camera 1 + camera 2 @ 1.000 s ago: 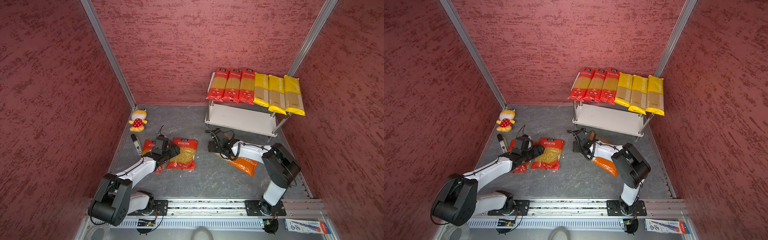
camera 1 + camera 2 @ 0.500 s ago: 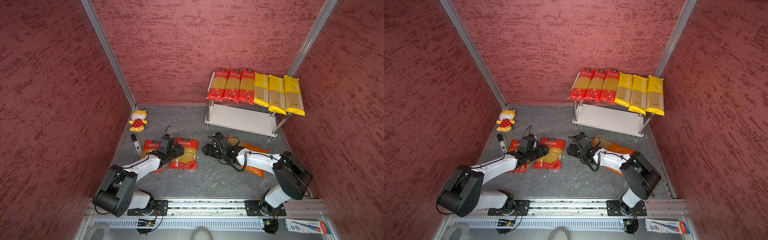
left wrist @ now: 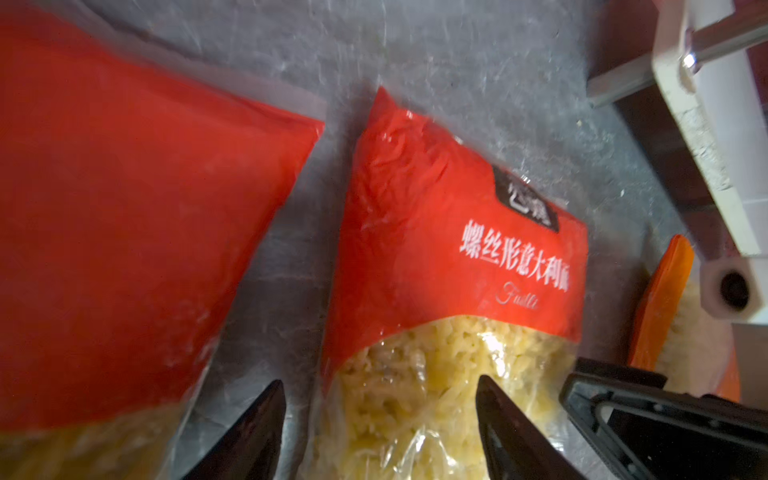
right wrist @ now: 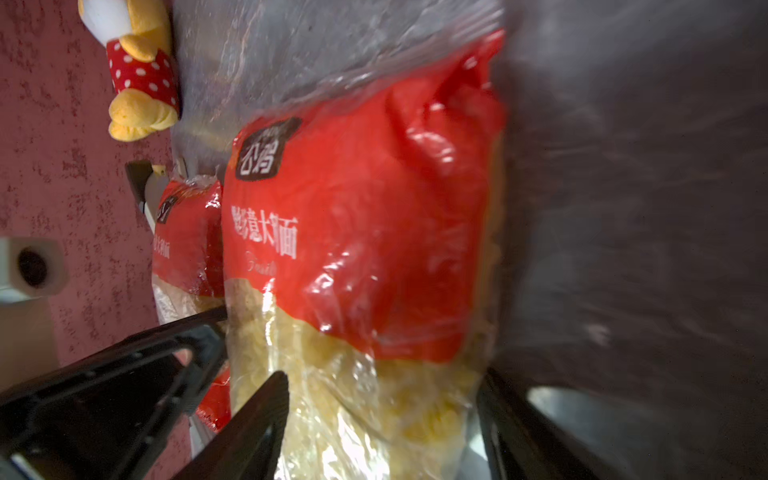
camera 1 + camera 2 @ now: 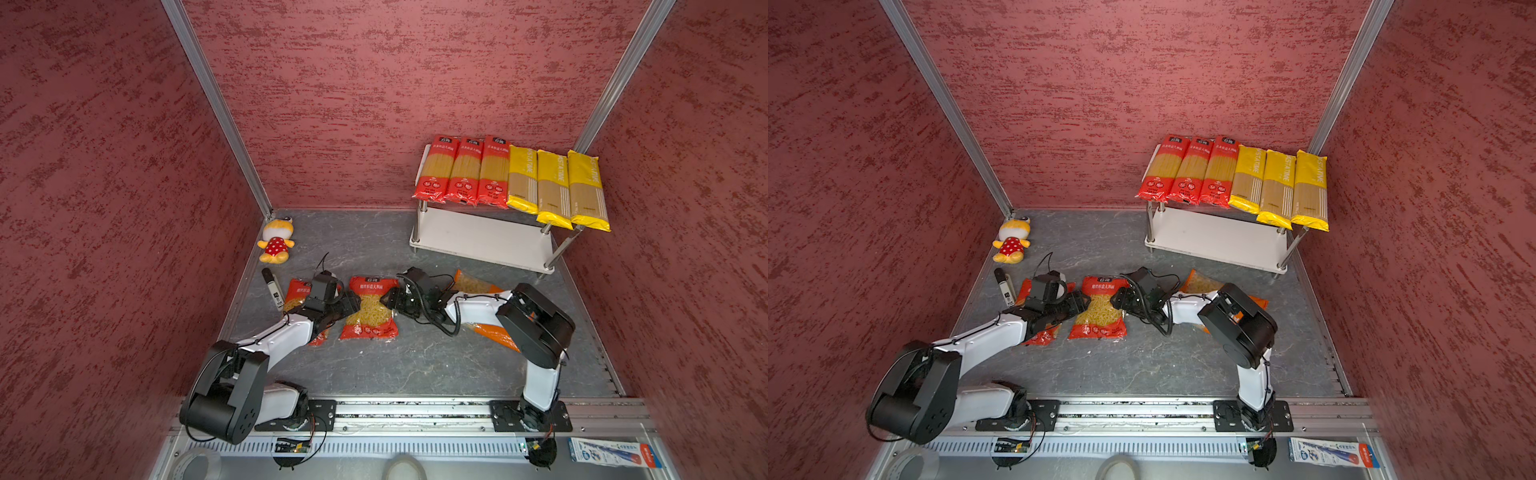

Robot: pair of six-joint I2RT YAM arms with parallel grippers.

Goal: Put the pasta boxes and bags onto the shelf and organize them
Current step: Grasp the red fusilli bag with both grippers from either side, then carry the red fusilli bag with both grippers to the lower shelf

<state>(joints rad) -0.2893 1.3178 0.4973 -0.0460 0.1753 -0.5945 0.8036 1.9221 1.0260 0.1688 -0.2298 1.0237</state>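
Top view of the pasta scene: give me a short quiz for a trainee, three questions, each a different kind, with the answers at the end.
1. True or false: a pasta bag lies on the lower board of the shelf.
2. How many long spaghetti bags lie on the shelf's top board? A four, B six, C eight.
3. Fill in: the left gripper and the right gripper, both open, sit at opposite sides of the ____.
Key: 1 false; 2 B; 3 middle red curly-pasta bag.
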